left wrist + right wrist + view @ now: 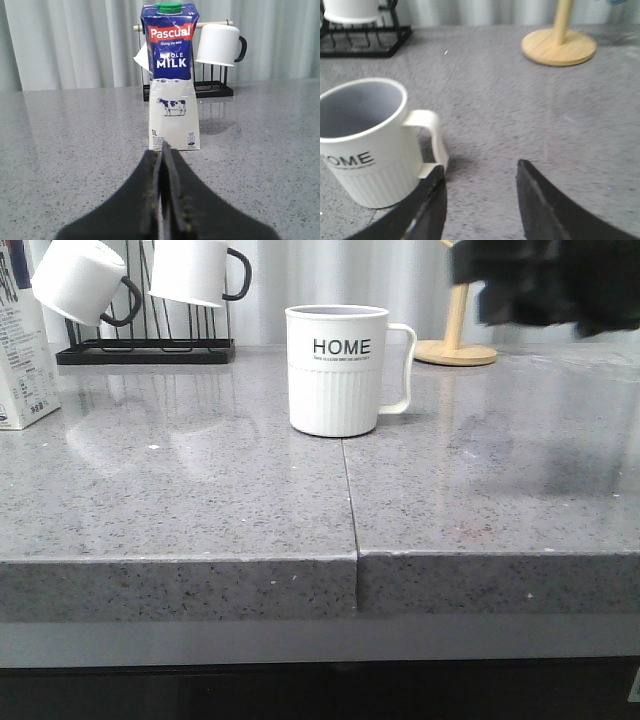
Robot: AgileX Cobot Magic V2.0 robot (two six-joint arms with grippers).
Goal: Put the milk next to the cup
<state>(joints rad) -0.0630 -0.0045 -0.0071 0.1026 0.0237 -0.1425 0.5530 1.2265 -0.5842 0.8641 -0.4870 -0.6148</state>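
Observation:
The milk carton [170, 75], white with a dark blue top, a cow picture and "1L", stands upright on the grey counter; only its edge [22, 350] shows at the far left of the front view. My left gripper [163, 146] is shut and empty, pointing at the carton's base from a short distance. The white ribbed "HOME" cup [336, 370] stands mid-counter, handle to the right; it also shows in the right wrist view [367, 145]. My right gripper [480, 170] is open and empty, above the counter just right of the cup's handle. The right arm [545, 280] shows blurred at the upper right.
A black rack [145, 345] holding plain white black-handled mugs [85, 280] stands at the back left, behind the carton. A wooden stand with a round base [455, 350] is at the back right. A seam [350, 500] runs through the counter's middle.

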